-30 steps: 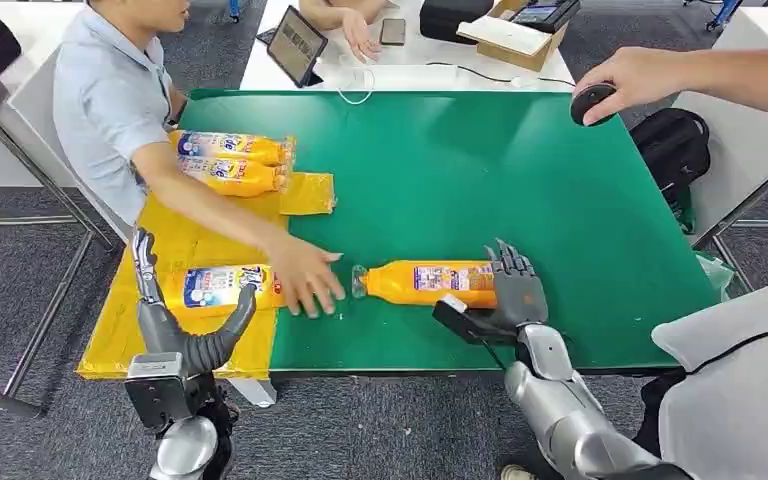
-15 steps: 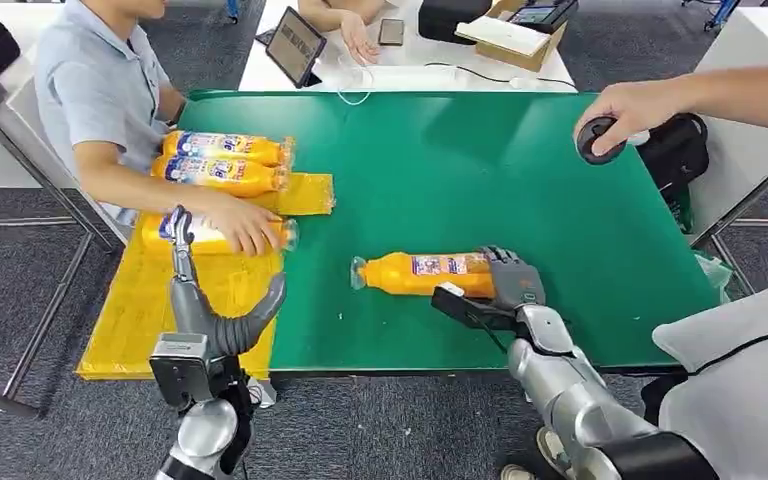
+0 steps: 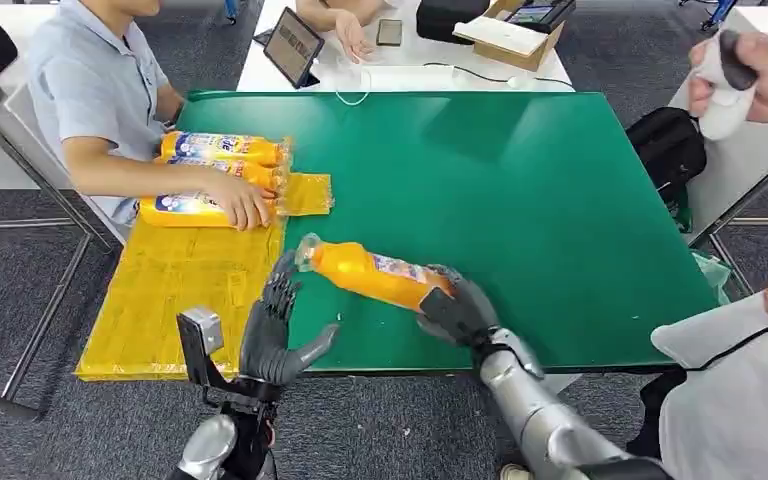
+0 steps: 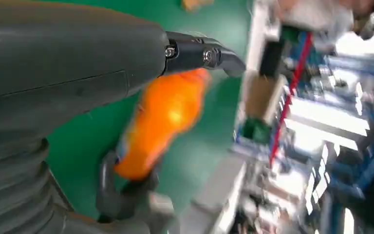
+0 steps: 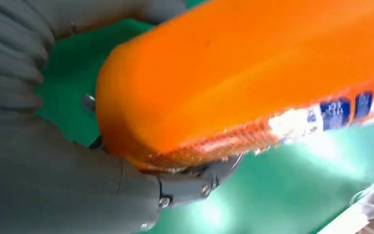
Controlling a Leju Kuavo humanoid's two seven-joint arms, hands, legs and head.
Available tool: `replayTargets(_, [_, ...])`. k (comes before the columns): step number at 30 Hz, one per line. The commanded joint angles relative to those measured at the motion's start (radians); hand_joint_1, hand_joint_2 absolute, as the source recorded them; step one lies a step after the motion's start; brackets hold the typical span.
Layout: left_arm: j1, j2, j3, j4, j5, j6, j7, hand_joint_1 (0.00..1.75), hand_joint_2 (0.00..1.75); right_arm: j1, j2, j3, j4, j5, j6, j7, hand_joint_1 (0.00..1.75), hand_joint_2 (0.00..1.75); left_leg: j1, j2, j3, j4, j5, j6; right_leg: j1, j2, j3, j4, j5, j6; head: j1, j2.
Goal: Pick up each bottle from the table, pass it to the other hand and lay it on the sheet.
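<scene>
One orange bottle (image 3: 372,274) grasped at its base by right hand (image 3: 457,310), tilted above bench (image 3: 520,170) near front edge, cap toward left hand (image 3: 272,330). Three bottles (image 3: 210,175) on yellow sheet (image 3: 180,290), left edge.

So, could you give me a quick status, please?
Right robot hand grips bottle. Left robot hand open near cap. Person's hand on sheet.
</scene>
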Motion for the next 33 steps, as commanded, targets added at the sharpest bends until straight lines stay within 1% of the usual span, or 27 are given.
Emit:
replayTargets(1, [0.035, -0.015, 0.081, 0.097, 0.156, -0.047, 0.088, 0.0, 1.75, 0.103, 0.078, -0.039, -0.182, -0.237, 0.022, -0.081, 1.75, 1.75, 0.001, -0.002, 0.001, -0.001, -0.001, -0.001, 0.001, -0.002, 0.003, -0.001, -0.001, -0.002, -0.001, 0.0])
replayTargets(2, [0.055, -0.017, 0.092, 0.087, 0.182, -0.042, 0.055, 0.0, 1.75, 0.149, 0.097, -0.01, -0.27, -0.307, 0.01, -0.081, 1.75, 1.75, 0.0, -0.001, 0.001, -0.001, -0.001, -0.001, 0.0, 0.0, 0.001, -0.001, -0.001, -0.001, 0.0, 0.0])
replayTargets(3, [0.078, -0.018, 0.1, 0.074, 0.204, -0.012, 0.035, 0.0, 1.75, 0.21, 0.116, 0.039, -0.389, -0.409, -0.011, -0.063, 1.75, 1.75, 0.001, 0.0, 0.002, -0.001, -0.002, -0.001, 0.001, 0.001, 0.003, -0.002, -0.001, -0.002, 0.0, 0.0])
replayTargets(4, [0.093, -0.015, 0.099, 0.064, 0.216, 0.003, 0.037, 0.0, 1.75, 0.258, 0.12, 0.082, -0.482, -0.461, -0.031, -0.045, 1.75, 1.75, 0.001, 0.001, 0.002, -0.002, -0.002, -0.001, 0.0, 0.002, 0.002, -0.001, -0.001, -0.002, 0.0, 0.0])
replayTargets(5, [0.104, -0.005, 0.084, 0.054, 0.22, 0.007, 0.041, 0.0, 1.75, 0.304, 0.112, 0.137, -0.57, -0.462, -0.105, -0.051, 1.75, 1.75, 0.001, 0.003, 0.001, -0.001, -0.003, -0.001, 0.001, 0.004, 0.002, -0.001, -0.001, -0.003, 0.001, 0.0])
replayTargets(6, [0.104, 0.037, 0.019, 0.054, 0.156, -0.019, 0.011, 0.0, 1.75, 0.345, 0.099, 0.188, -0.645, -0.464, -0.175, -0.064, 1.75, 1.75, 0.001, 0.002, 0.0, 0.0, -0.003, -0.002, 0.001, 0.003, 0.001, 0.0, -0.002, -0.003, 0.0, 0.0])
replayTargets(7, [0.105, 0.055, -0.009, 0.066, 0.125, -0.024, 0.002, 0.0, 1.75, 0.361, 0.081, 0.224, -0.675, -0.495, -0.181, -0.05, 1.75, 1.75, 0.001, 0.0, 0.001, 0.0, -0.004, -0.002, 0.002, 0.001, 0.002, 0.0, -0.004, -0.004, 0.0, 0.0])
replayTargets(8, [0.109, 0.064, -0.03, 0.066, 0.092, -0.038, -0.04, 0.0, 1.75, 0.363, 0.068, 0.255, -0.676, -0.481, -0.195, -0.056, 1.75, 1.75, 0.001, -0.002, -0.001, 0.0, -0.003, -0.002, 0.001, -0.001, 0.0, 0.0, -0.004, -0.003, 0.0, 0.0])
replayTargets(9, [0.107, 0.081, -0.059, 0.065, 0.078, -0.083, -0.051, 0.0, 1.75, 0.354, 0.057, 0.289, -0.655, -0.486, -0.184, -0.047, 1.75, 1.75, 0.001, -0.005, -0.003, 0.0, -0.002, -0.002, 0.001, -0.003, -0.001, 0.0, -0.003, -0.003, 0.0, 0.0])
replayTargets(10, [0.11, 0.081, -0.059, 0.065, 0.078, -0.084, -0.053, 0.0, 1.75, 0.35, 0.057, 0.298, -0.645, -0.489, -0.182, -0.045, 1.75, 1.75, 0.0, -0.006, -0.003, -0.001, -0.002, -0.002, 0.001, -0.005, 0.0, 0.0, -0.004, -0.003, 0.0, 0.0])
replayTargets(11, [0.113, 0.08, -0.058, 0.063, 0.078, -0.084, -0.053, 0.0, 1.75, 0.343, 0.06, 0.3, -0.631, -0.494, -0.186, -0.047, 1.75, 1.75, 0.0, -0.004, -0.006, 0.0, -0.001, -0.001, 0.0, -0.003, -0.005, -0.001, -0.001, -0.002, 0.0, 0.0])
replayTargets(13, [0.102, 0.102, -0.098, 0.043, 0.006, -0.116, -0.106, 0.0, 1.75, 0.32, 0.056, 0.363, -0.577, -0.499, -0.142, -0.06, 1.75, 1.75, 0.001, -0.002, -0.003, 0.0, -0.003, -0.002, 0.001, 0.0, -0.002, 0.0, -0.003, -0.003, 0.0, 0.0])
replayTargets(15, [0.084, 0.094, -0.119, 0.05, -0.059, -0.088, -0.118, 0.0, 1.75, 0.318, 0.069, 0.466, -0.531, -0.417, -0.163, -0.08, 1.75, 1.75, 0.001, -0.001, -0.006, 0.0, -0.001, -0.001, 0.001, -0.001, -0.006, 0.0, -0.001, -0.002, 0.0, 0.0])
replayTargets(17, [0.068, 0.083, -0.132, 0.059, -0.063, -0.101, -0.112, 0.0, 1.75, 0.311, 0.076, 0.569, -0.481, -0.352, -0.177, -0.081, 1.75, 1.75, 0.001, -0.002, -0.006, -0.001, -0.002, -0.002, 0.001, -0.002, -0.005, -0.001, -0.002, -0.003, 0.0, 0.0])
replayTargets(21, [0.051, 0.07, -0.14, 0.047, -0.068, -0.104, -0.11, 0.0, 1.75, 0.289, 0.108, 0.725, -0.427, -0.358, -0.197, -0.081, 1.75, 1.75, 0.002, 0.0, -0.005, -0.001, -0.002, -0.002, 0.001, 0.0, -0.005, -0.001, -0.001, -0.003, 0.0, 0.0])
replayTargets(24, [0.052, 0.056, -0.117, 0.023, -0.042, -0.097, -0.111, 0.0, 1.75, 0.269, 0.119, 0.76, -0.401, -0.404, -0.179, -0.081, 1.75, 1.75, 0.001, -0.004, -0.006, -0.001, -0.001, -0.001, 0.001, -0.003, -0.004, 0.0, -0.002, -0.003, 0.0, 0.0])
replayTargets(26, [0.053, 0.055, -0.114, 0.022, -0.037, -0.096, -0.111, 0.0, 1.75, 0.269, 0.119, 0.761, -0.403, -0.414, -0.182, -0.081, 1.75, 1.75, 0.002, -0.002, -0.005, 0.0, -0.002, -0.001, 0.002, -0.001, -0.004, -0.001, -0.002, -0.003, 0.0, 0.0])
replayTargets(27, [0.058, 0.053, -0.099, 0.013, -0.016, -0.094, -0.122, 0.0, 1.75, 0.273, 0.108, 0.785, -0.422, -0.437, -0.204, -0.081, 1.75, 1.75, 0.001, -0.002, -0.005, 0.0, -0.001, -0.001, 0.001, -0.002, -0.004, 0.0, -0.002, -0.002, 0.0, 0.0])
replayTargets(28, [0.054, 0.051, -0.1, 0.007, -0.008, -0.094, -0.131, 0.0, 1.75, 0.267, 0.091, 0.835, -0.421, -0.408, -0.238, -0.081, 1.75, 1.75, 0.002, -0.002, -0.004, 0.0, -0.002, -0.002, 0.002, -0.002, -0.002, -0.001, -0.003, -0.003, 0.0, 0.0])
replayTargets(30, [0.054, 0.037, -0.083, -0.019, 0.037, -0.084, -0.148, 0.0, 1.75, 0.266, 0.08, 0.867, -0.399, -0.426, -0.224, -0.081, 1.75, 1.75, 0.002, -0.004, -0.006, 0.0, -0.001, -0.001, 0.001, -0.003, -0.004, -0.001, -0.002, -0.002, 0.001, 0.0])
replayTargets(33, [0.065, 0.02, -0.046, -0.066, 0.103, -0.075, -0.15, 0.0, 1.75, 0.269, 0.075, 0.881, -0.385, -0.439, -0.218, -0.081, 1.75, 1.75, 0.002, -0.003, -0.005, 0.0, -0.002, -0.001, 0.002, -0.003, -0.003, 0.0, -0.002, -0.003, 0.0, 0.0])
